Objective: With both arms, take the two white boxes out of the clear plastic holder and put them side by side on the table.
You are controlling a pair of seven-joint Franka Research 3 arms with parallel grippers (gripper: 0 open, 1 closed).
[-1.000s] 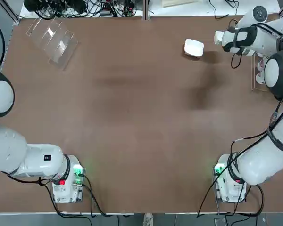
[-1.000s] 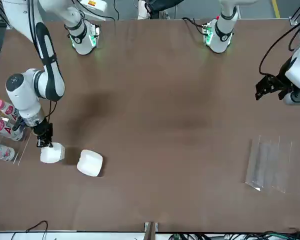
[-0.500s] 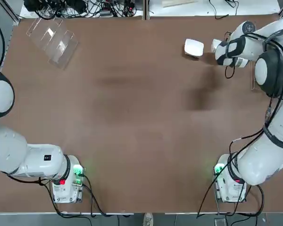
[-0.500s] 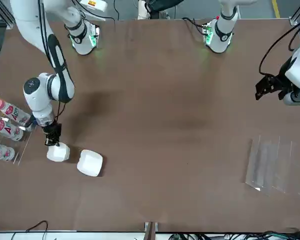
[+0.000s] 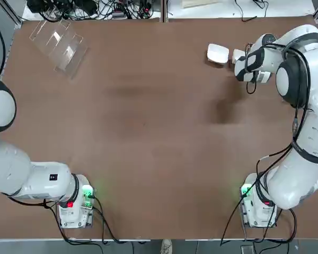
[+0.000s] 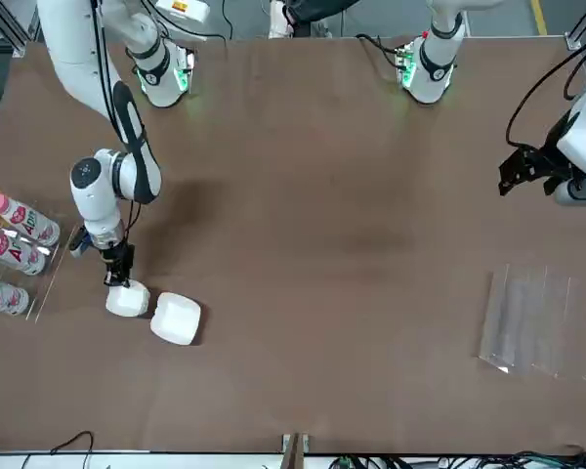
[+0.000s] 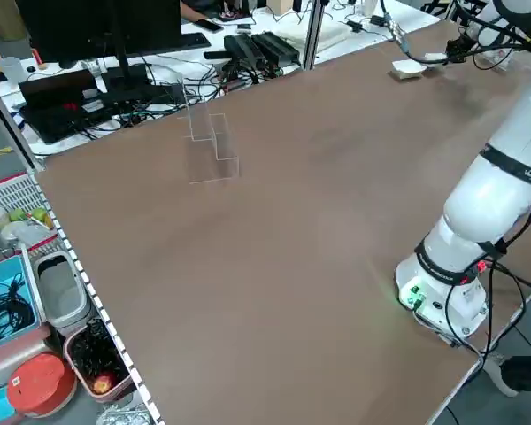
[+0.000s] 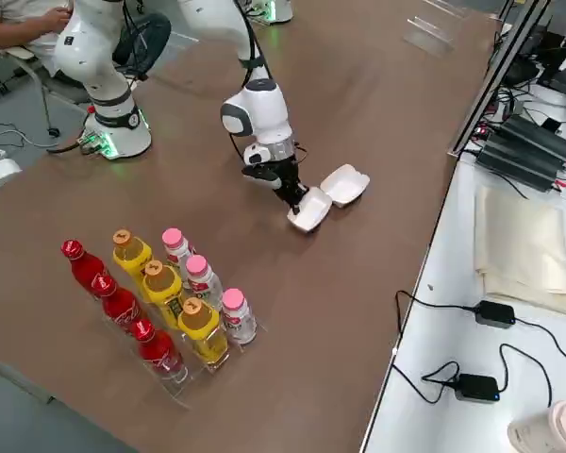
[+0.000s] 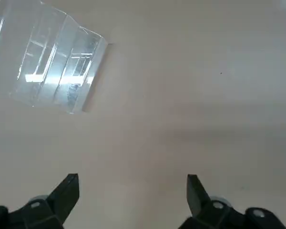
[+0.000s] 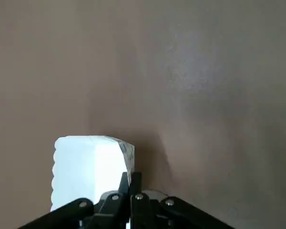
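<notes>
- White, small and rounded at the corners: the carried box (image 6: 127, 299), now much closer to the slightly larger white box with rounded corners (image 6: 176, 319) on the matte brown desk (image 5: 148, 132).
- Pinches the carried box by its edge, fingers drawn together, in the right tool (image 10: 130, 178), low over the desk's far right part; cannot tell whether box and desk touch.
- Only a narrow gap, if any, left between the two boxes; probably in the last stage of side-by-side placing.
- Next, likely needs a small squaring-up, a gentle set-down and a straight release; too much sideways push could shove the resting box or leave the pair crooked.
- Away on the left, fingers spread around nothing: the left tool (image 9: 133, 184), parked over the desk near the clear, stepped plastic holder (image 5: 61, 47), with both boxes already out of it.
- Toward the right edge, a clear rack (image 8: 174, 389) of red-, yellow- and pink-capped bottles (image 8: 241, 316); seems off the short remaining path, but worth minding when backing the arm away.
- Beyond the desk, a seated person's hand (image 8: 55, 19), apart from the work.
</notes>
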